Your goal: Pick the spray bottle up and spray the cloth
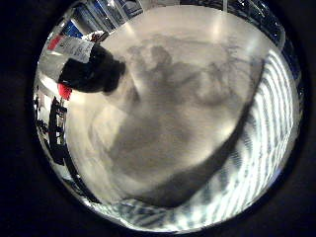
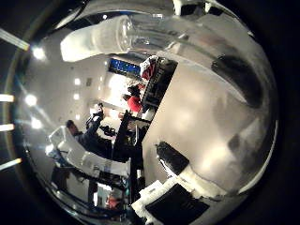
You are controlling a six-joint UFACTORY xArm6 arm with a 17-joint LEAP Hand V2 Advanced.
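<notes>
A clear spray bottle (image 2: 108, 39) runs along the edge of the right thumb side palm view, very close to the palm. White and black fingers of my hand (image 2: 183, 183) show at the opposite edge, bent towards it. In the right little finger side palm view a striped cloth (image 1: 262, 128) lies on the pale table (image 1: 178, 30), below the hand. The hand's shadow falls across the table beside the cloth. A black part with a white label and a red tip (image 1: 89, 67) sits at the table's far side; it looks like the bottle's spray head.
The table top (image 2: 202, 112) stretches away beside the bottle. Beyond its edge are room furniture and dark shelves (image 2: 141, 94). More clutter stands past the table's edge (image 1: 54, 118).
</notes>
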